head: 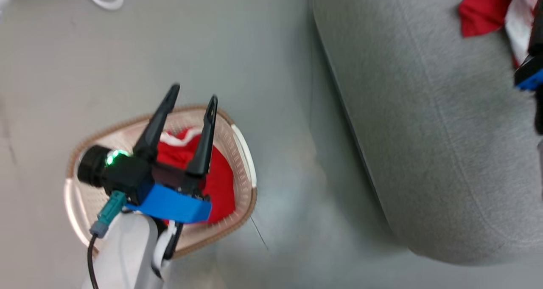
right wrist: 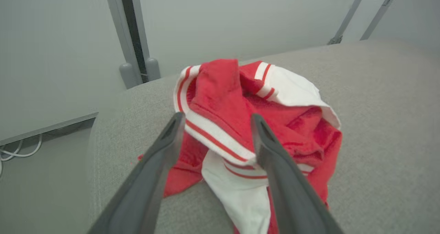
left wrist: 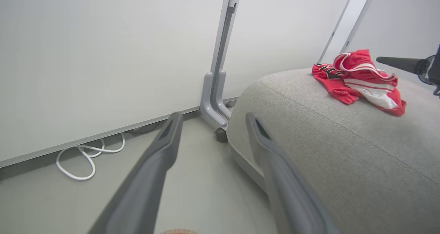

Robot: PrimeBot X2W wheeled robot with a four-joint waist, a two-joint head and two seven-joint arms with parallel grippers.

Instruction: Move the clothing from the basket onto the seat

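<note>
done: the striped jersey (right wrist: 254, 124) lies crumpled on top of the seat (right wrist: 378, 89), well in from the edge that faces the basket (head: 250, 208).
left to do: a plain red garment (head: 220, 187) sits inside the basket, which stands on the floor (head: 254, 47) beside the seat and apart from it.
right gripper (right wrist: 217, 116): over the seat, just above the jersey; jaws spread wide and clamping nothing, with the cloth lying loose on the seat beneath the fingers.
left gripper (head: 194, 93): off the seat, over the basket; jaws wide apart and empty, fingers above the red garment; whether they touch it I cannot tell.
progress: about halfway by my reading, one piece on the seat and one off it.
what remains: a grasp on the garment in the basket, a lift clear of the rim, and a carry across to the seat.
</note>
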